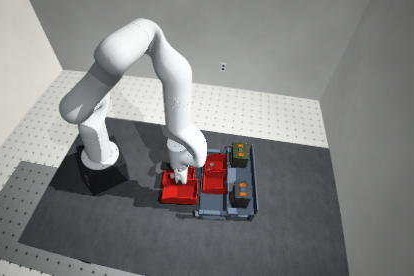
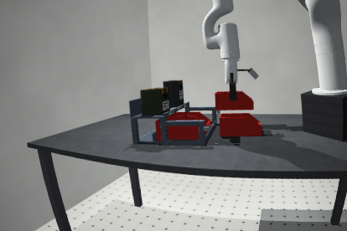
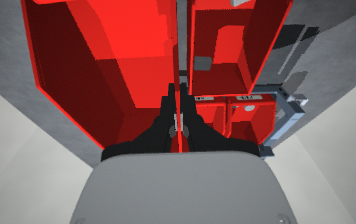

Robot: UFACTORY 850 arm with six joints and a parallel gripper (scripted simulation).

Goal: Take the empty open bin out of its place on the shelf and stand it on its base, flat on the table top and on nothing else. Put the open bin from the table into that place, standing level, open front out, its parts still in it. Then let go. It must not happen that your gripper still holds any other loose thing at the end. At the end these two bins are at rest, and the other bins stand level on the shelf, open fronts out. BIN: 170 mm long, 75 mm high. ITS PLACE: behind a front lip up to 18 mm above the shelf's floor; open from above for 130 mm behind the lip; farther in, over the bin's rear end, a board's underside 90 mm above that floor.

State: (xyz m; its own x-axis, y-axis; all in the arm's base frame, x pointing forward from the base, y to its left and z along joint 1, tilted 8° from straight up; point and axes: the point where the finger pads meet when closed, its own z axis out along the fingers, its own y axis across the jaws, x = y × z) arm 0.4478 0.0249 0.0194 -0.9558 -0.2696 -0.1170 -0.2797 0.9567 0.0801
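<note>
My gripper (image 1: 181, 181) (image 2: 233, 99) (image 3: 178, 93) is shut on one side wall of the empty red bin (image 1: 180, 194) (image 2: 224, 100) (image 3: 140, 37). That bin hangs roughly level, higher than the other bin, with its sloped open front toward the robot base. The red bin with parts (image 1: 164, 178) (image 2: 236, 125) (image 3: 232, 75) stands on the table top beside and below it. Grey parts show inside it in the wrist view. The blue-grey shelf (image 1: 214, 214) (image 2: 186, 124) (image 3: 287, 120) has a vacant place (image 1: 213, 202) at its near end in the top view.
Two other red bins (image 1: 215, 164) (image 1: 214, 183) stand side by side on the shelf, partly seen in the wrist view. A green box (image 1: 240, 157) (image 2: 150, 102) and a dark box (image 1: 242, 196) (image 2: 172, 94) stand on the shelf's raised rear board.
</note>
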